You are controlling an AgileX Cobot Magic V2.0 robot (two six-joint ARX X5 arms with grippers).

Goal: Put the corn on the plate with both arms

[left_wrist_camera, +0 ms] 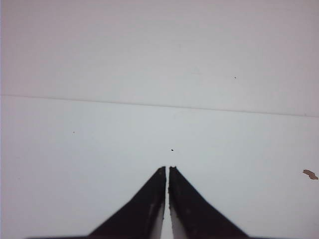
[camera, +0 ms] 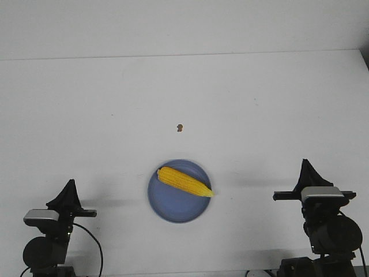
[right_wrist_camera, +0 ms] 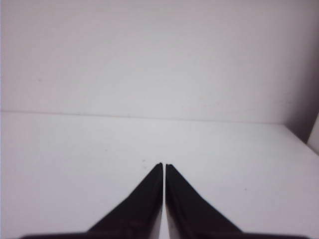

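Observation:
The yellow corn (camera: 184, 182) lies across the blue plate (camera: 173, 208) near the table's front middle, its pointed end toward the right rim. My left gripper (camera: 70, 183) sits at the front left, well apart from the plate, its jaws shut with nothing between them (left_wrist_camera: 167, 168). At the front right my right gripper (camera: 305, 163) is also shut and empty (right_wrist_camera: 164, 165). Neither wrist view shows the corn or the plate.
A small brown speck (camera: 180, 127) lies on the white table (camera: 86, 115) beyond the plate; the same speck (left_wrist_camera: 310, 174) shows in the left wrist view. The table's far edge meets a white wall (camera: 184, 29); its right edge (camera: 364, 63) shows at the far right.

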